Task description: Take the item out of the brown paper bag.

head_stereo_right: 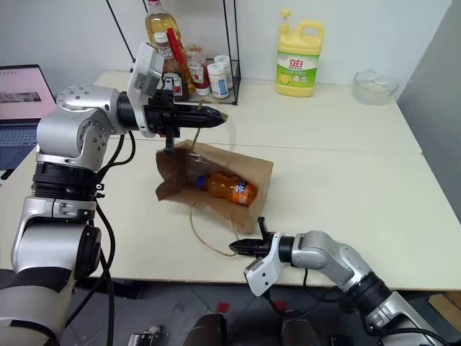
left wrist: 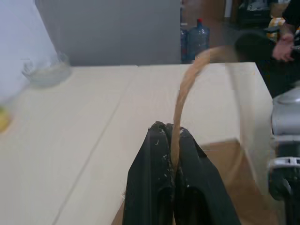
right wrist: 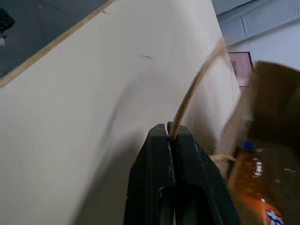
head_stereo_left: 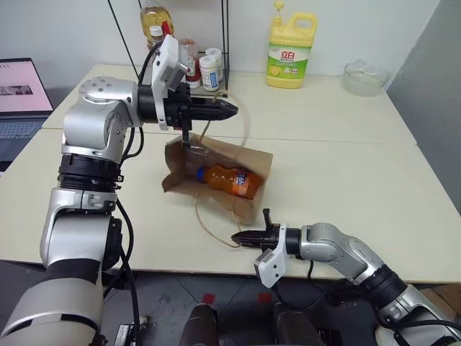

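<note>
Two robot arms hold a brown paper bag open by its cord handles, with an orange drink bottle lying inside.

Nearest, at the worktop's (head_stereo_left: 403, 166) front edge, the right end effector (head_stereo_left: 241, 237) is clenched on one thin tan cord loop (head_stereo_left: 209, 223), pulling it low toward the robot. Just behind, the creased bag (head_stereo_left: 248, 160) lies on its side, mouth gaping, and the small orange bottle (head_stereo_left: 229, 179) rests inside, not yet removed. Above the bag, the left end effector (head_stereo_left: 229, 109) is clamped on the other loop (left wrist: 180, 105), lifting it, probably to spread the mouth. Farther back stands a yellow detergent jug (head_stereo_left: 291, 47).
</note>
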Tool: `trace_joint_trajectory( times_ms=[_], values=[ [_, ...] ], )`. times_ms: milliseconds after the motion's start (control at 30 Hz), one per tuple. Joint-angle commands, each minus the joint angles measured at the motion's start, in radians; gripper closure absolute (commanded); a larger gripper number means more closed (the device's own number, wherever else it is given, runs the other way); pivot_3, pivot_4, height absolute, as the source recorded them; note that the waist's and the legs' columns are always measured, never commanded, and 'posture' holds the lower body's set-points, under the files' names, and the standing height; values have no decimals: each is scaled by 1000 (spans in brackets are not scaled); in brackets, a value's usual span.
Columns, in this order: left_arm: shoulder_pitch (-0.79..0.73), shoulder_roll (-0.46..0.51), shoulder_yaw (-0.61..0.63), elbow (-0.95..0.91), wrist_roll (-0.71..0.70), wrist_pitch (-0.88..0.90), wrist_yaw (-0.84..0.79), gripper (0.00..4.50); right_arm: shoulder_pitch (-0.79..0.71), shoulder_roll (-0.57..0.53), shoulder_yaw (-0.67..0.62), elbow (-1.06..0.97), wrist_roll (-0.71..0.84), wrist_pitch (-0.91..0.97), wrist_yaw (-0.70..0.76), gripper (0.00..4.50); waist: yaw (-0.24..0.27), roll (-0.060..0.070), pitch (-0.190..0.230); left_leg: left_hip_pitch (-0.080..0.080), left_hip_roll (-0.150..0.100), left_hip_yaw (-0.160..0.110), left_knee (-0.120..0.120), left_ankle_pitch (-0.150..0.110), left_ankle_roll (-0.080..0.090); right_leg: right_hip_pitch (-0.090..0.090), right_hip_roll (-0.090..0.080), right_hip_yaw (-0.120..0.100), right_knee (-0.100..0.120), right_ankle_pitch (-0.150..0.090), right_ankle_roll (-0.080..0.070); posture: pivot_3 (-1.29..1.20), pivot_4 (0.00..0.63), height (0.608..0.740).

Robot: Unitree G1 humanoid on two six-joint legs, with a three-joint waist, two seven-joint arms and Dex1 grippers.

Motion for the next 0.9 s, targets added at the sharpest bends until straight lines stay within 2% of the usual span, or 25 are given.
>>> trace_joint_trajectory(
  times_ms=[33, 400, 500, 667, 900],
  values=[
    [-20, 2, 31, -5, -3, -10, 6, 4500, 60, -39, 73, 55, -36, 12, 81, 4475, 2, 0, 0, 2, 0, 0, -1, 0, 0, 3, 0, -1, -2, 0, 0, 0, 150, 740],
    [-10, 2, 32, -45, -26, 28, -5, 4500, 55, -42, -34, -47, 49, 71, 51, 4475, 7, -1, 0, 1, 0, 0, 0, -1, -1, 3, -1, -1, -3, 0, 0, 0, 150, 740],
    [19, 1, 30, -86, -37, 48, -14, 4500, 71, -65, -68, -106, 93, 91, 65, 3858, 8, 0, 0, 1, 0, 0, 0, -1, -1, 3, -1, -1, -3, 0, 0, 0, 150, 740],
    [52, 3, 32, -142, -60, 88, -11, 4500, 114, -101, -112, -206, 149, 109, 73, 2183, 6, 0, 1, 1, 0, 0, 0, -1, 0, 2, -1, -1, -2, 0, 0, 0, 150, 740],
    [78, 0, 32, -178, -76, 113, -5, 4500, 239, -200, -222, -394, 326, 49, 84, 2183, 8, 0, 1, 0, 0, 0, 0, -1, 0, 2, -1, -1, -3, 0, 0, 0, 150, 740]
  ],
)
